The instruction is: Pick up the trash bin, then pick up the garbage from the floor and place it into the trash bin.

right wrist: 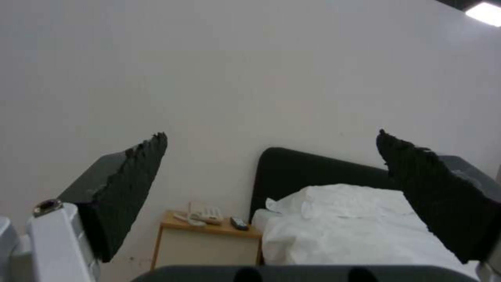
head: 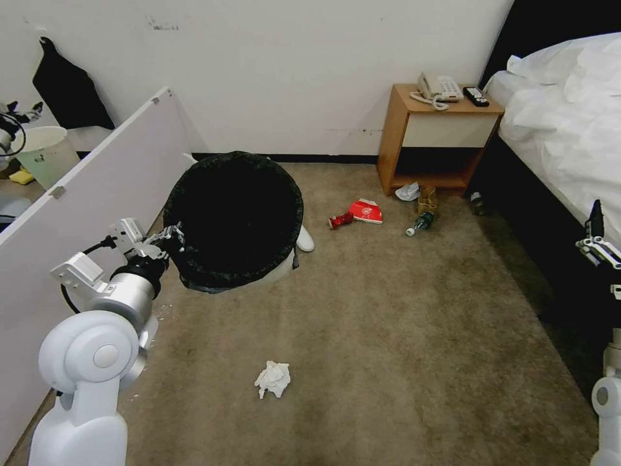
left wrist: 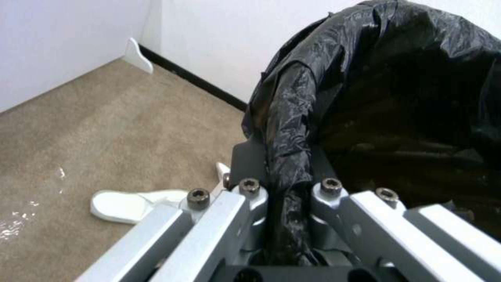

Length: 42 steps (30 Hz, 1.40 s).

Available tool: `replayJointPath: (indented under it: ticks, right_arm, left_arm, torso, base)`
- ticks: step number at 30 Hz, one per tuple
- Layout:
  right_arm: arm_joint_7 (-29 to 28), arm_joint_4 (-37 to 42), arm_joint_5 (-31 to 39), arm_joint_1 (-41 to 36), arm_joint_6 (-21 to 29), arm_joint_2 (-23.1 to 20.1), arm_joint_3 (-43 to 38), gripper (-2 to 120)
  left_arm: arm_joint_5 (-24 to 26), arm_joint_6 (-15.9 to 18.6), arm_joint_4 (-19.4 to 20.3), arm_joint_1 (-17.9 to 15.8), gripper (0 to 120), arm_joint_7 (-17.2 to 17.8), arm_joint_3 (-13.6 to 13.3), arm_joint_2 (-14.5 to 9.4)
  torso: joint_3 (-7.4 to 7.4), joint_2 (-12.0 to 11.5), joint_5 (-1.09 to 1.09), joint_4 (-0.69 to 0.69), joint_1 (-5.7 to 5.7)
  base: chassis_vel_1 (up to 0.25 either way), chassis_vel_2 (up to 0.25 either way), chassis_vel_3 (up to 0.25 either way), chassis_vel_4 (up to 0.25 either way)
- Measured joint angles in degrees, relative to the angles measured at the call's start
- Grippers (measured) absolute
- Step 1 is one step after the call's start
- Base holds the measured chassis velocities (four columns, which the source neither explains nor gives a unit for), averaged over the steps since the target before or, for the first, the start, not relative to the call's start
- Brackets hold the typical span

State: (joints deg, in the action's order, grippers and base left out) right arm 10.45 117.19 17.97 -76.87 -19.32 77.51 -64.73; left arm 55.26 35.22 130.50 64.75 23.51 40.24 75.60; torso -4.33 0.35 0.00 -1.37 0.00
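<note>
Left tool point(head: 169, 237) is clamped on the rim of the trash bin point(head: 234, 220), bag pinched between the fingers point(left wrist: 250, 196); bin hangs off the floor point(head: 388, 336), mouth tipped toward me. Right tool point(head: 598, 249) is parked by the bed point(head: 563, 129), spread wide, holding nothing. Nearest garbage is the crumpled tissue point(head: 273, 378), on the carpet below and nearer me than the bin, left of the right tool. Free right arm looks like the one to reach down-left.

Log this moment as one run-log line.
left gripper: shut on trash bin rim, bin lifted | right gripper: open, idle beside bed | crumpled tissue: on floor
</note>
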Motion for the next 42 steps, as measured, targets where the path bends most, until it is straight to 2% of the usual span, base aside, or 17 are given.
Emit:
replayJointPath:
  ticks: [10,22,32,42]
  right_arm:
    - [-0.2,-0.1,-0.2,0.2,0.2,0.1,-0.1,100]
    - [-0.5,-0.9,-0.9,0.4,-0.3,0.1,0.2,100]
    - [-0.4,-1.0,-1.0,0.4,-0.4,0.1,0.3,100]
    - [-0.3,-1.0,-0.8,0.4,-0.5,0.1,0.4,100]
  left_arm:
    - [-0.2,-0.4,-0.1,-0.1,4,-0.3,0.0,0.0]
    - [-1.6,-1.9,-0.8,-0.8,4,-0.6,-0.1,0.1]
    - [-2.8,-3.4,-1.1,-0.6,4,-1.1,-0.2,0.2]
    - [-2.9,-3.5,-1.0,-0.6,4,-1.8,-0.4,0.3]
  torso:
    - [0.01,0.0,0.00,0.00,0.00]
    - [-0.03,0.0,0.01,0.00,0.01]
    - [0.00,0.0,0.00,0.00,0.00]
    - [0.00,0.0,0.00,-0.01,0.00]
  base:
    - [-0.026,0.026,0.017,-0.022]
    - [-0.124,0.128,0.146,-0.128]
    - [0.000,0.000,0.000,0.000]
    - [0.000,0.000,0.000,0.000]
